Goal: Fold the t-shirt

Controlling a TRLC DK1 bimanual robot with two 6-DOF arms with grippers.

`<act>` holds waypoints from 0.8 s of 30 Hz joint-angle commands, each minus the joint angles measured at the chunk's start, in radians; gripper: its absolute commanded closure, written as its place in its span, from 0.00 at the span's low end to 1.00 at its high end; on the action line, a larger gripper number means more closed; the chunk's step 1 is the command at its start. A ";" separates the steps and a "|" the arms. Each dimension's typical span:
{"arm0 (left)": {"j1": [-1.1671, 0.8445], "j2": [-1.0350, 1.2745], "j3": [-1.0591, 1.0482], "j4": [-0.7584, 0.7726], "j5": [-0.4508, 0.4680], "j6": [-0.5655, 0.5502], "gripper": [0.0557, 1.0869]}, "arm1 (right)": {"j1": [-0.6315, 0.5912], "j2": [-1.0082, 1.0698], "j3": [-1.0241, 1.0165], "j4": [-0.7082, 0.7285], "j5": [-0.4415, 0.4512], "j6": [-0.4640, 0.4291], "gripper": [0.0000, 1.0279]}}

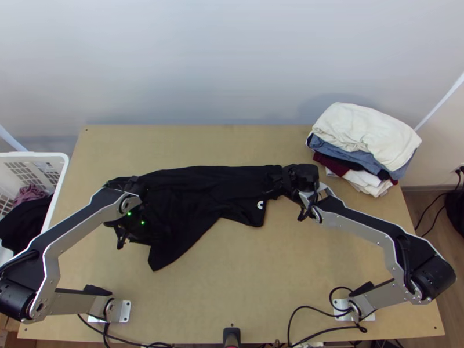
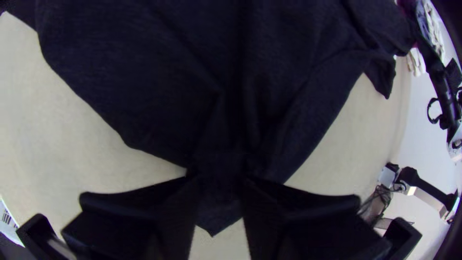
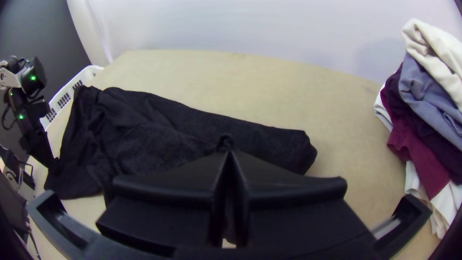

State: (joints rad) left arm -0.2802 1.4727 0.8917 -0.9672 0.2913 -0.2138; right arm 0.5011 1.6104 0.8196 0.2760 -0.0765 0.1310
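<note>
Black, likely limp, your cloth t-shirt (image 1: 197,188) wanted edge holds: right gripper (image 1: 272,185) pinching it, centre right; left gripper (image 2: 219,179) closed on it too.

Open table (image 1: 243,284) between left arm (image 1: 72,238) and right arm (image 1: 362,229); free strip beyond black T-shirt (image 1: 197,185); clothes stack (image 1: 362,136) blocks far right corner; laundry basket (image 1: 35,155) beside left edge.

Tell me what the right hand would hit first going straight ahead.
Most likely the black t-shirt: the right hand pinches some of it, and more cloth seems to lie beyond its fingertips. Their height above it is unclear.
</note>
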 commanded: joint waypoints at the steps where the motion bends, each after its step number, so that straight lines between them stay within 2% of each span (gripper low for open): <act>1: -0.010 -0.038 -0.042 0.025 -0.029 -0.025 0.96 | -0.007 -0.007 -0.005 0.000 0.003 0.019 0.97; 10: 0.130 -0.100 0.082 0.035 -0.034 -0.084 0.96 | -0.019 -0.037 -0.016 -0.004 0.004 0.024 0.97; 14: 0.203 -0.129 0.211 0.032 -0.041 -0.142 0.96 | -0.041 -0.079 0.010 -0.080 0.006 0.027 0.97; 17: 0.248 -0.130 0.305 0.027 -0.049 -0.185 0.96 | -0.053 -0.127 0.070 -0.193 0.011 0.075 0.97; 19: 0.276 -0.126 0.357 0.035 -0.092 -0.211 0.96 | -0.058 -0.155 0.144 -0.308 0.020 0.121 0.97; 22: 0.305 -0.121 0.423 0.058 -0.146 -0.234 0.96 | -0.064 -0.179 0.262 -0.446 0.103 0.168 0.97; 24: 0.315 -0.109 0.472 0.062 -0.175 -0.242 0.96 | -0.084 -0.173 0.366 -0.557 0.113 0.183 0.97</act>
State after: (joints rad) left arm 0.0154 1.3621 1.2938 -0.9150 0.1463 -0.4152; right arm 0.4450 1.4723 1.0565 -0.2031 0.0063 0.2619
